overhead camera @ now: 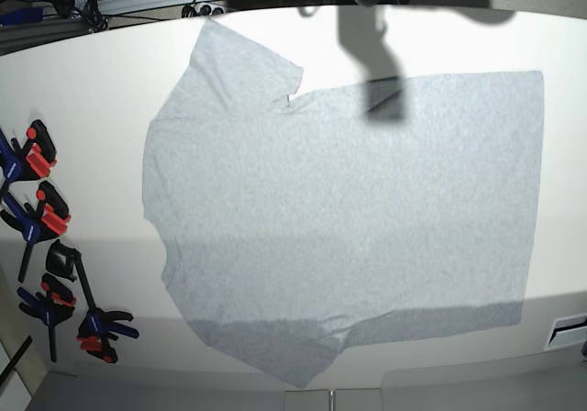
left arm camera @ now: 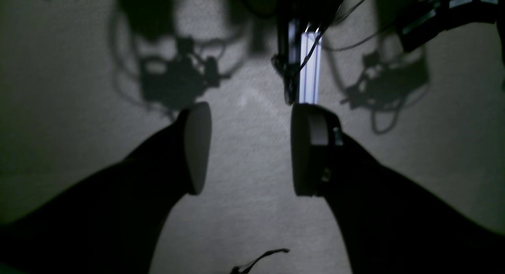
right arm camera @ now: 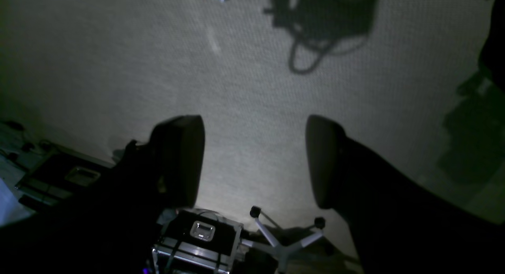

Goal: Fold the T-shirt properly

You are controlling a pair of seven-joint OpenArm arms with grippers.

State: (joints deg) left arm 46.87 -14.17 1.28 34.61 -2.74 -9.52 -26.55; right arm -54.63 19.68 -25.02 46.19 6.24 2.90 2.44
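The light heather-grey T-shirt (overhead camera: 348, 218) lies spread flat on the white table (overhead camera: 92, 90), plain side up. Its collar end is at the left, its hem at the right, and one sleeve points to the far edge and one to the near edge. No lettering shows. Neither gripper appears in the base view; only arm shadows fall on the shirt's far edge. In the left wrist view my left gripper (left arm camera: 249, 116) is open and empty. In the right wrist view my right gripper (right arm camera: 254, 124) is open and empty. Both face a textured beige surface, not the shirt.
Several blue, red and black clamps (overhead camera: 46, 218) lie along the table's left edge. Cables and rails run behind the far edge. An aluminium post (left arm camera: 309, 69) stands ahead of the left gripper. Black cases (right arm camera: 201, 234) and a chair base (right arm camera: 282, 242) show below the right gripper.
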